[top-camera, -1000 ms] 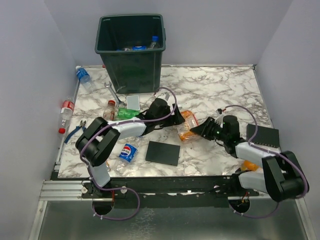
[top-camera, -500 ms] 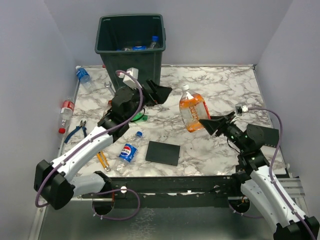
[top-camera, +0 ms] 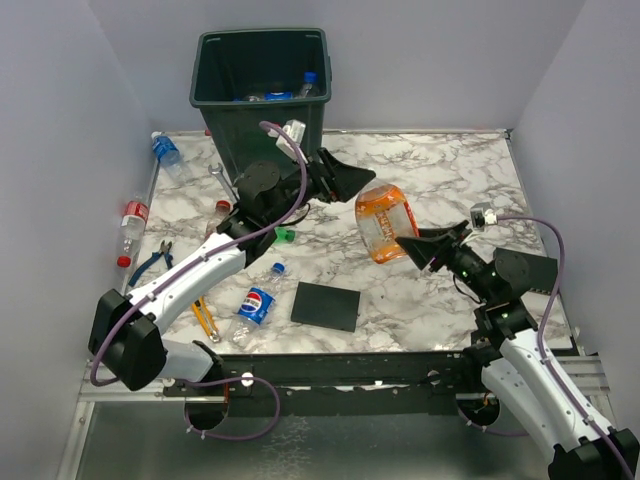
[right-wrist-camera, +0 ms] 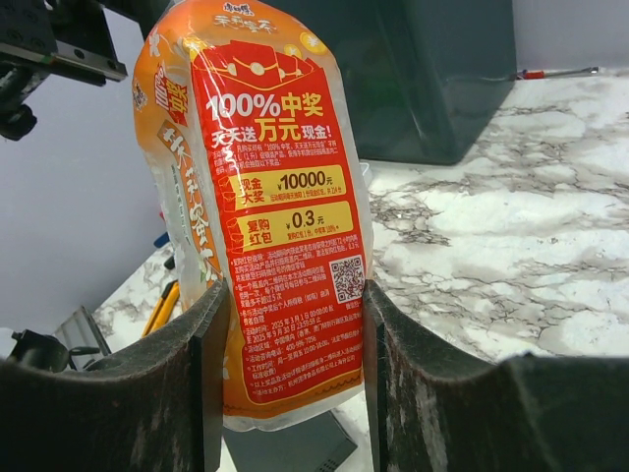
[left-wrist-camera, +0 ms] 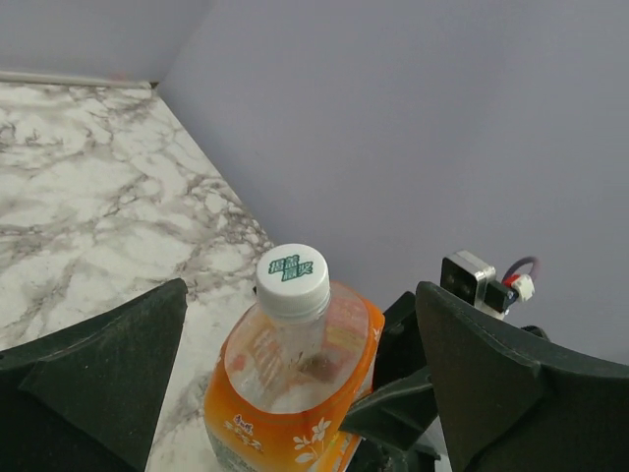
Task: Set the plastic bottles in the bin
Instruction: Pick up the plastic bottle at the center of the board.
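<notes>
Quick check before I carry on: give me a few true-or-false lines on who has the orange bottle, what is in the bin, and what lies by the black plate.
1. The right pincer is shut on the orange-labelled bottle, holding it clear of the table. True.
2. The left pincer is clamped on the cap of that bottle. False: it is open, with a finger on either side of the cap and neither touching it.
3. The bin is empty. False: bottles lie inside it.
4. In the top view, a Pepsi bottle lies on the table left of the black plate. True.
</notes>
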Robot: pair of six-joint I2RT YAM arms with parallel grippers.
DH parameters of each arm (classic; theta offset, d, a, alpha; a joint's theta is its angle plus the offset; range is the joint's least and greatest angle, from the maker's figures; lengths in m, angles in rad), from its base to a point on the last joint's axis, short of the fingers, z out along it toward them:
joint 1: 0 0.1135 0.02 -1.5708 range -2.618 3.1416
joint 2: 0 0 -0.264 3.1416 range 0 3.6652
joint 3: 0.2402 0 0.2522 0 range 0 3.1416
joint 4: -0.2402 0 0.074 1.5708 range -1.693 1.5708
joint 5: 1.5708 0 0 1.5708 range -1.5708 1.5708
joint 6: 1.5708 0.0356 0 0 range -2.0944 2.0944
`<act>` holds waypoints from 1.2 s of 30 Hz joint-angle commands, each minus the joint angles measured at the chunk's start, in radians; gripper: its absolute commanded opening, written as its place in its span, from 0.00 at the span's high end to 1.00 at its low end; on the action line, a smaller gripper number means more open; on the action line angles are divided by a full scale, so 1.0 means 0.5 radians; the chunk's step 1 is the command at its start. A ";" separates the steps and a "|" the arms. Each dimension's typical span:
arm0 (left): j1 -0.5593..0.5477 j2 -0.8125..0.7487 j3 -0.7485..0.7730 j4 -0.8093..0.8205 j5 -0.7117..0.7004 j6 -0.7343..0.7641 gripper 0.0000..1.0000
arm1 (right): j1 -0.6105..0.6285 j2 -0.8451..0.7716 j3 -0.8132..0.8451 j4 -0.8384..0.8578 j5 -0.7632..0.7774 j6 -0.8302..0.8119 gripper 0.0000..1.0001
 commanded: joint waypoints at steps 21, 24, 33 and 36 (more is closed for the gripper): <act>-0.097 0.211 0.197 0.060 0.202 0.084 1.00 | 0.038 0.024 0.176 -0.087 -0.166 0.015 0.33; -0.094 0.134 0.234 -0.033 0.081 0.228 1.00 | 0.038 0.028 0.283 -0.225 -0.197 0.086 0.01; 0.031 -0.044 0.795 -0.342 -0.735 0.957 1.00 | 0.038 -0.093 0.775 -0.725 -0.161 0.242 0.00; 0.067 0.002 0.967 -0.240 -1.080 1.301 1.00 | 0.038 -0.172 0.787 -0.795 -0.056 0.286 0.00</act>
